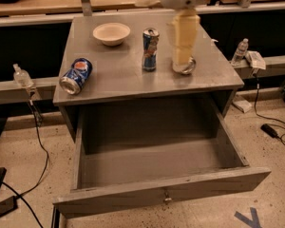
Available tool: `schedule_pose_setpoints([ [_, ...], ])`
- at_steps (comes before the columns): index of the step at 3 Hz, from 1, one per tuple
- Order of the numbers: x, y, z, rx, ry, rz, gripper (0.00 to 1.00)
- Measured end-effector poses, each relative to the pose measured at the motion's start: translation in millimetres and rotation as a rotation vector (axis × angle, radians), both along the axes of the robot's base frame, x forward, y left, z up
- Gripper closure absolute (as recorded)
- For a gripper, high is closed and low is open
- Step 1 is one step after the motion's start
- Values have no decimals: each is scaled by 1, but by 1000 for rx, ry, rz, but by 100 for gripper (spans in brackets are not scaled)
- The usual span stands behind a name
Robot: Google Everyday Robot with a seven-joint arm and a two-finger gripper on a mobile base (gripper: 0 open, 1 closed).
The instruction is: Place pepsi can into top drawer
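Our gripper [183,60] hangs at the end of the cream-coloured arm, high over the right rear part of the grey cabinet top [118,87]. It is blurred, and we cannot tell whether it is open or closed. It sits right over a can lying on its side [187,69], of which we see only the silver end. Just to the left of that stands a tall slim blue-and-silver can [150,49], upright. Further left and back is a pale shallow bowl [111,33].

The pepsi can [76,75] lies on its side near the front left edge of the cabinet top, well apart from our gripper, its silver end facing the front left corner. Below the top, the top drawer [156,190] is pulled far out, with a small metal knob [166,198] at the centre of its front panel.

A clear plastic bottle [22,76] stands on the ledge to the left of the cabinet, and another [239,51] on the right. Dark cables [38,137] trail on the speckled floor.
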State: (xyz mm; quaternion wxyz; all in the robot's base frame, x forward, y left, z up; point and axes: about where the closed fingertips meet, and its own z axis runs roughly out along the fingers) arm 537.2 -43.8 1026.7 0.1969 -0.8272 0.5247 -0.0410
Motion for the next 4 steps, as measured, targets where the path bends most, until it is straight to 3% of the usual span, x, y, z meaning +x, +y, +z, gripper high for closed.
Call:
schedule_pose_setpoints([
  [1, 13, 54, 40, 73, -101, 104, 0],
  [2, 15, 57, 41, 80, -111, 104, 0],
  [3, 43, 73, 28, 80, -118, 214, 0],
  [4, 80, 92, 6, 9, -228, 328, 0],
])
